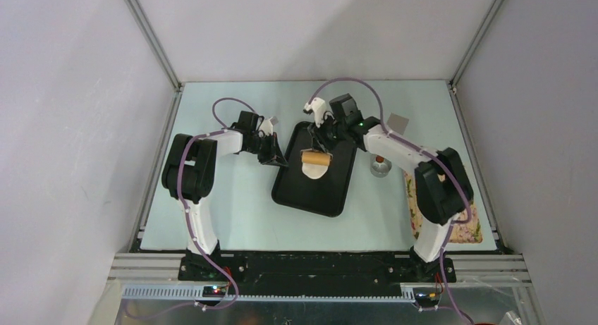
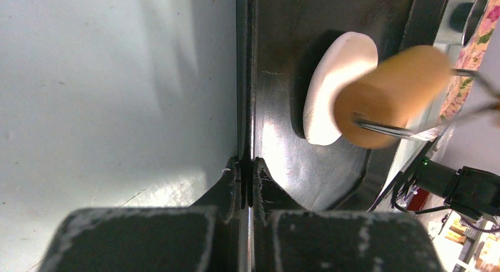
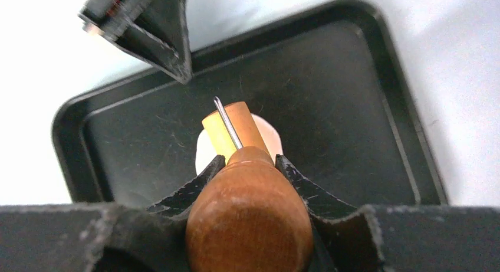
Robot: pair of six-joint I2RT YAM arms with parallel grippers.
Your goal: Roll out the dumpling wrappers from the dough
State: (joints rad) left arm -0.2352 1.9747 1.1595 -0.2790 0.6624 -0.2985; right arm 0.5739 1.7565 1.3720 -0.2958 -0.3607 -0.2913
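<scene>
1. Desk (image 1: 233, 212): pale green, walled on 3 sides. It carries items 2 to 6.

2. Tray (image 1: 310, 194): black, shallow, rounded corners, at mid-desk between the 2 arms, turned slightly askew. Contents: 1 dough and the drum of 1 roller. The rest of the tray floor is bare and shiny.

3. Dough (image 1: 312, 171): 1 piece, white, flattened to a rough disc. It lies on the tray floor around the middle, about midway between the long rims and touching neither.

4. Roller (image 1: 316, 158): light wooden drum on a thin wire frame with a darker rounded wooden handle. The drum lies crosswise over the far part of the dough, with white showing on its near side. Whether it presses on the dough cannot be told.

5. Cup (image 1: 381, 166): round, steel, upright on the desk just right of the tray, apart from it. Contents: something reddish, too small to identify.

6. Cloth (image 1: 469, 230): flowered pattern, flat at the near right edge of the desk, partly hidden by the right arm (image 1: 441, 184).

7. Left jaws: on the left arm (image 1: 189, 171), closed on the tray's left rim about midway along, with the rim pinched edge-on between them.

8. Right jaws: over the tray's far end, clamped around the roller's handle, 1 on each side, with the wire frame running forward to the drum.
</scene>
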